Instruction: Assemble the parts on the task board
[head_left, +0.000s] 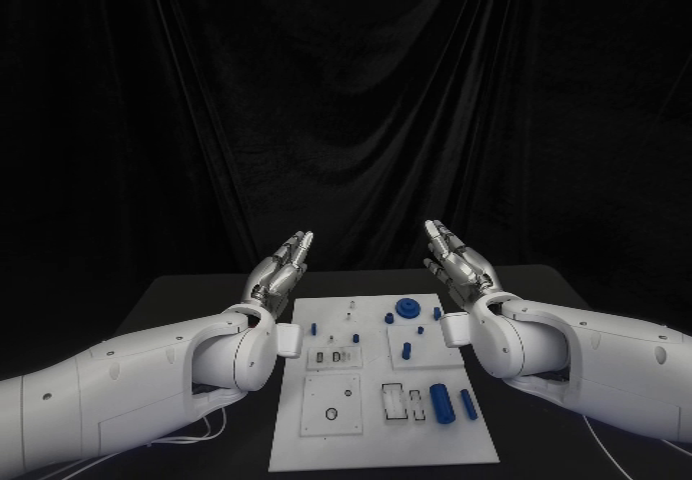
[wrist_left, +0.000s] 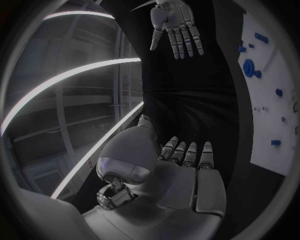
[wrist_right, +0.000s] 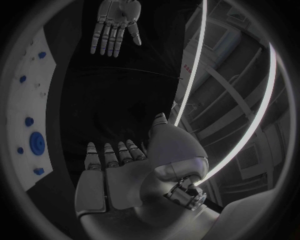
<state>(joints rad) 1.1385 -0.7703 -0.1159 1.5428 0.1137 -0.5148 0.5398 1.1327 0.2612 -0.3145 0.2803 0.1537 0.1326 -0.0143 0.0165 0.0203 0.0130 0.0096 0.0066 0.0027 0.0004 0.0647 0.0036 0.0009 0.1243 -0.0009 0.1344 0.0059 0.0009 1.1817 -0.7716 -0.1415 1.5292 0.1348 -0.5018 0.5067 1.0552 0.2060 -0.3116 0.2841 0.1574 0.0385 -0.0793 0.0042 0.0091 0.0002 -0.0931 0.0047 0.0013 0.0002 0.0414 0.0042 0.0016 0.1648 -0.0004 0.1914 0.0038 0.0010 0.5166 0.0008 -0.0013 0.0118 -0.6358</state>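
The black table (head_left: 188, 300) is the biggest thing here. On its middle lies the white task board (head_left: 384, 440), a long flat plate between the two arms. The board has small square panels with slots and holes.

Next come the two white arms. The left hand (head_left: 278, 267) is up in the air over the table, just past the far left corner of the board. The right hand (head_left: 459, 258) is up over the far right corner. They are well apart, with palms turned toward each other.

The blue parts are small. Two blue cylinders (head_left: 453, 402) lie side by side near the front right of the board. A round blue gear (head_left: 410, 306) sits near the far edge. Little blue pegs (head_left: 407, 350) lie or stand around the middle and far end.

I think no part has been picked up yet, so the first job is to choose one part and reach for it. To do it well, a hand should come down slowly right over one part, grab it from both sides, and not bump the others.

The left hand's fingers (wrist_left: 187, 152) are straight and flat, close together, holding nothing and touching nothing. The right hand's fingers (wrist_right: 115, 154) are the same: stretched out, holding nothing.
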